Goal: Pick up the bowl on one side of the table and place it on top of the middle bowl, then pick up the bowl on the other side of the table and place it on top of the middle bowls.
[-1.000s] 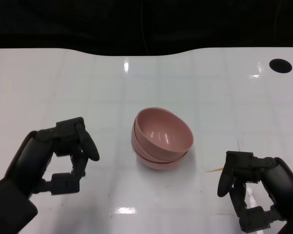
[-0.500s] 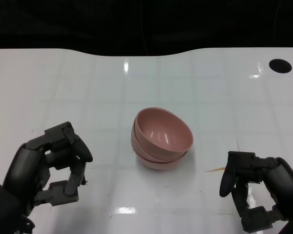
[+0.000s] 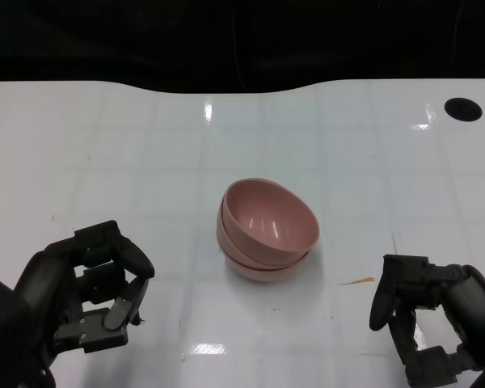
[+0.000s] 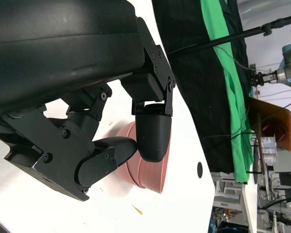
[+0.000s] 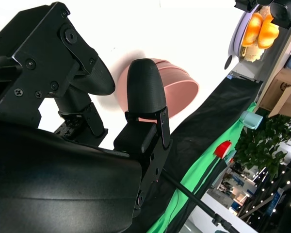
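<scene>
The left hand (image 3: 93,295) sits low at the near left of the white worktop (image 3: 105,145), its fingers all but shut, with nothing between them; the right hand (image 3: 424,319) sits at the near right in the same way, fingers shut and empty. Between them, well apart from both, the pink bowls (image 3: 267,230) stand nested in one stack at the middle of the worktop, and no bowl shows to either side, so the stacking looks finished. The top bowl (image 3: 273,214) does not lie flat: it tilts inside the ones below, its opening turned toward the camera. That tilt is the main risk from here, in my judgement: a nudge from either hand, or a knock to the worktop, could slide it out of the stack or roll it off. Any further reach toward the stack would call for care for the same reason. A thin tan sliver (image 3: 356,281) lies on the worktop just ahead of the right hand, and two dark round holes (image 3: 463,108) mark the far corners. Nothing stands between either hand and the stack.
</scene>
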